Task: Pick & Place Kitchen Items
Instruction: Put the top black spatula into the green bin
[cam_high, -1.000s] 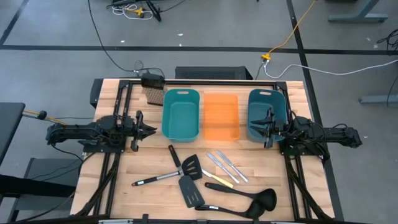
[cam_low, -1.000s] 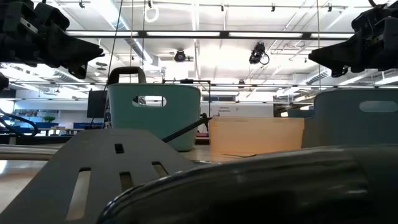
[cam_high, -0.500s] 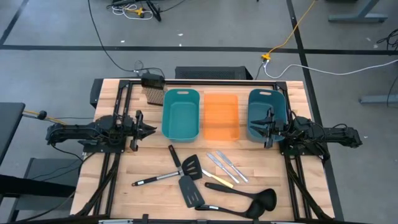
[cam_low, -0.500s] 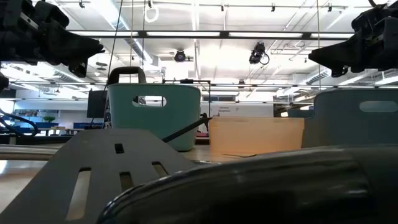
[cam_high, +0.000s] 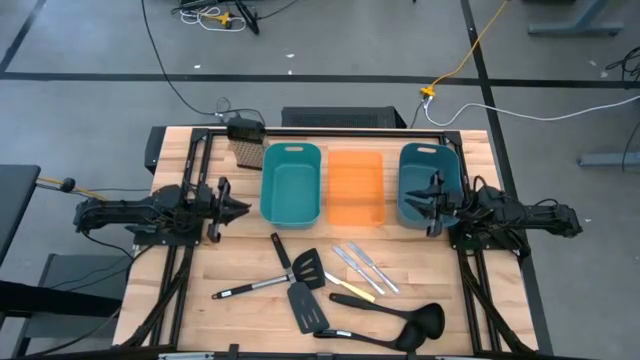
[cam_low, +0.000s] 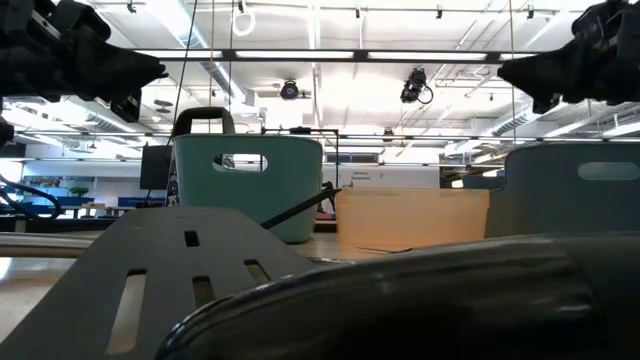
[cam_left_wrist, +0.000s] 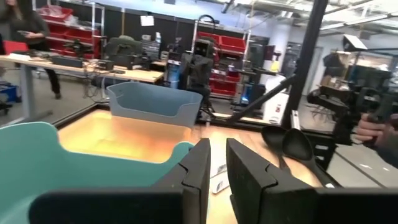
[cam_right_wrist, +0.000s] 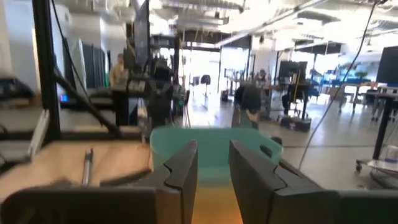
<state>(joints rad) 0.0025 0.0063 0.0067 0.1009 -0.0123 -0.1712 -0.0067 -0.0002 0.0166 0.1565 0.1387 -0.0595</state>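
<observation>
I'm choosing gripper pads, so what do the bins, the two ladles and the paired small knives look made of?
Teal bin, orange bin: likely moulded plastic, uniform colour, the orange looks translucent. Ladles: glossy black all over, probably nylon or plastic. Small knives: pale silvery, likely steel. Wooden table.

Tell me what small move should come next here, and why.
Probably the left gripper should swing toward the steel-handled spatula and descend over its handle. Both grippers hover empty by the bins, the right gripper over the right teal bin, and every utensil lies on the table. That handle lies nearest the left arm, clear of the knives.
</observation>
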